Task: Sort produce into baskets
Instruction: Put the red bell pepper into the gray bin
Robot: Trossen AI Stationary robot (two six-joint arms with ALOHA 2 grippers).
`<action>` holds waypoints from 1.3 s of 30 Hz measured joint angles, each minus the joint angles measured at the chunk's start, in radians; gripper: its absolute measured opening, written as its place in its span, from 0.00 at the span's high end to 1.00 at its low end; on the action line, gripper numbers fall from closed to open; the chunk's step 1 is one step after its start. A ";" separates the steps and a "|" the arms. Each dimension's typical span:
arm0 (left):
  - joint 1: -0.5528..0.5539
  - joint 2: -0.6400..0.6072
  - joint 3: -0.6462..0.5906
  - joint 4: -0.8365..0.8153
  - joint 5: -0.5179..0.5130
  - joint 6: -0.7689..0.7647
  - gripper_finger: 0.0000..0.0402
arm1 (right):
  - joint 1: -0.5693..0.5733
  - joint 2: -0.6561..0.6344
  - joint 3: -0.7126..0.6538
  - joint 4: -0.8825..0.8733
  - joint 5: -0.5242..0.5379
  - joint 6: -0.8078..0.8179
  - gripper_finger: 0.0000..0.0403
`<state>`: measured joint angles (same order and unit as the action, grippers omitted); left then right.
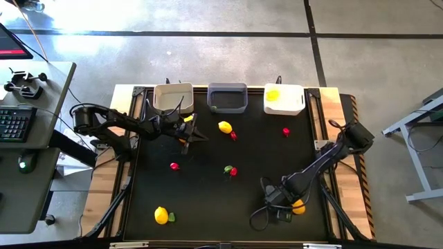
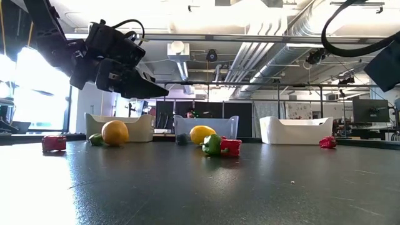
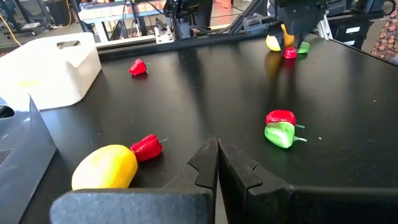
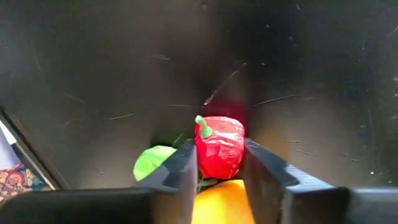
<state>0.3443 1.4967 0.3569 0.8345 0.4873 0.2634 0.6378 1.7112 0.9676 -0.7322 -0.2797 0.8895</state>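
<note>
Red pepper [image 4: 219, 148] is sitting between the right gripper [image 4: 219, 171] fingers at the mat's five o'clock, clamped; we are risking dragging the touching lemon [image 4: 221, 202] along. Left gripper [image 3: 217, 163], at eleven o'clock, is clenched empty.

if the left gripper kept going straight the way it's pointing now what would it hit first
Probably nothing nearby: the left gripper, shut, points across bare mat, passing between the red pepper beside the lemon and the red-and-green pepper pair. Depth is unclear, so a graze is possible.

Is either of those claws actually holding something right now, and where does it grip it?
The right gripper pinches a red pepper by its sides. The left gripper is shut, holding nothing.
</note>
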 joint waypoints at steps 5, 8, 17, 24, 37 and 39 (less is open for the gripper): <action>0.000 0.000 0.000 0.001 0.000 -0.035 1.00 | -0.048 -0.035 0.016 -0.004 -0.015 -0.060 0.90; 0.000 0.000 0.000 0.005 0.000 -0.067 1.00 | -0.102 -0.077 0.028 -0.010 0.001 -0.117 0.92; -0.040 -0.001 0.000 0.032 -0.001 -0.097 1.00 | -0.359 -0.148 -0.002 0.133 0.273 -0.477 0.91; -0.089 -0.001 0.000 0.033 -0.084 -0.044 1.00 | -0.563 -0.148 -0.103 0.580 0.306 -0.765 0.91; -0.123 -0.013 0.012 0.044 -0.482 0.105 0.95 | -0.803 -0.147 -0.215 1.005 0.268 -0.941 0.91; -0.121 -0.020 0.033 0.046 -0.485 0.107 0.94 | -0.833 -0.147 -0.226 1.002 0.274 -0.931 0.91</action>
<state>0.2230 1.4767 0.3896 0.8800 0.0024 0.3700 -0.1953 1.5639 0.7412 0.2699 -0.0059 -0.0410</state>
